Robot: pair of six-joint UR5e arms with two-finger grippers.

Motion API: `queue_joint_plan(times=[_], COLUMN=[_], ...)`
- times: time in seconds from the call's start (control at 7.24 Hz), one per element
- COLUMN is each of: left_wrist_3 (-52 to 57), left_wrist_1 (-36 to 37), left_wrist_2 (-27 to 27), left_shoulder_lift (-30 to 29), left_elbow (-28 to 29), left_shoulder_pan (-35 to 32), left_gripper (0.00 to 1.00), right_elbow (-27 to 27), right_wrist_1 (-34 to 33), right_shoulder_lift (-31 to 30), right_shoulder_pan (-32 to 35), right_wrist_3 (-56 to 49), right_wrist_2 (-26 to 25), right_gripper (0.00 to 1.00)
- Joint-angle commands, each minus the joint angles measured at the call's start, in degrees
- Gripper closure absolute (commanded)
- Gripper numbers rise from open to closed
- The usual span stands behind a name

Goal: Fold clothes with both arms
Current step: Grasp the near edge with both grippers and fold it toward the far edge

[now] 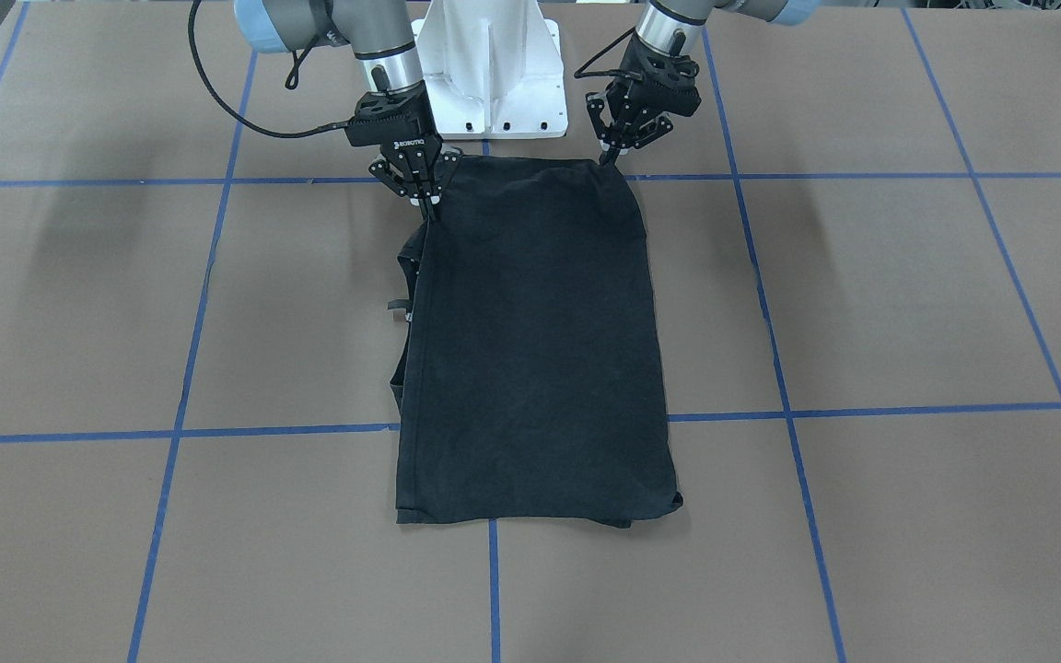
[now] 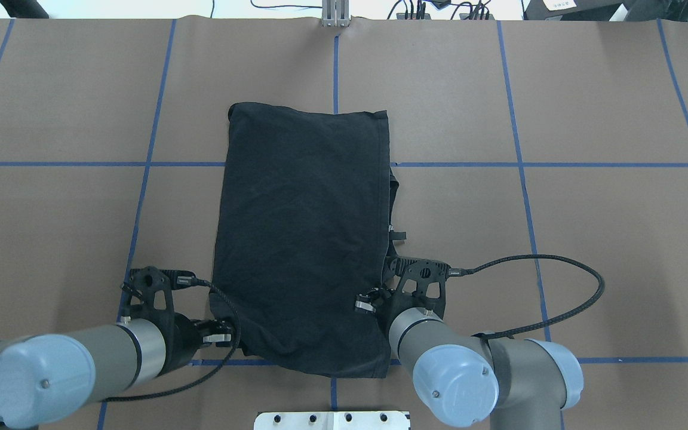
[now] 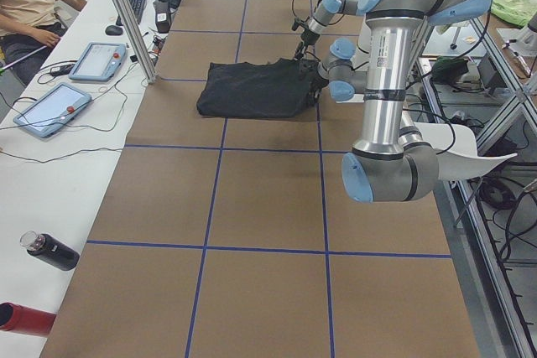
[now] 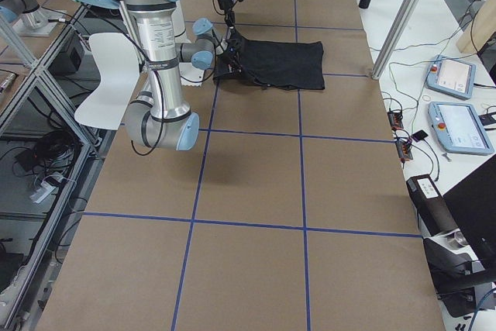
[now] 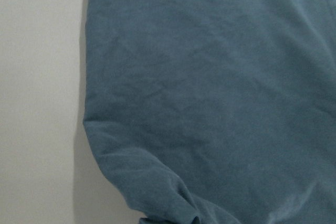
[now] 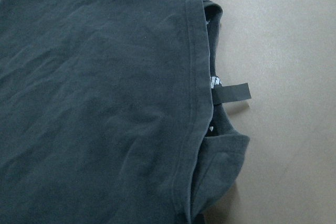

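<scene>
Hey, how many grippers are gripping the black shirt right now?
2. The left gripper pinches the T-shirt at its corner nearest the robot's base. The right gripper pinches the opposite side edge, close to that same end. Neither is hidden.

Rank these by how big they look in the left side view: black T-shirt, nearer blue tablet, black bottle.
1. black T-shirt
2. nearer tablet
3. black bottle, smallest even though it lies closest to the camera, which enlarges it.
</scene>
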Motion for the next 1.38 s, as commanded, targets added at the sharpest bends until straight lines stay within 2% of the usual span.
queue_joint_plan(times=[0.0,0.14,0.41,0.69,0.83,1.24], left_wrist_3=[5.09,7.3,11.77,16.27,18.37,21.9], left_wrist_1=[0.71,3.41,12.27,13.02,12.84,11.35], left_wrist_2=[-4.19,-5.42,-9.54,-12.1,-12.46,-12.12], left_shoulder_lift=[-1.16,-3.79,-12.3,-15.66,-18.03,-24.45], left_elbow=[-0.83,-0.66,-0.13,3.27,7.65,19.87], left_shoulder_pan=[-7.11,-10.46,-17.83,-25.31,-27.78,-32.01], left_gripper=[1.0,1.0,1.0,1.0,1.0,1.0], right_elbow=[0.93,0.85,0.5,0.15,-0.73,-12.29], right_wrist_1=[-0.33,-0.59,-5.92,-7.97,-7.98,-7.63], right_shoulder_lift=[0.53,0.97,5.26,7.56,7.74,15.8], right_shoulder_pan=[3.42,4.91,7.46,10.27,11.68,17.74], right_wrist_3=[-0.22,-0.22,-0.22,-0.48,-1.35,-2.76], right_wrist_2=[1.9,3.04,3.58,4.19,4.98,7.53], right_gripper=[1.0,1.0,1.0,1.0,1.0,1.0])
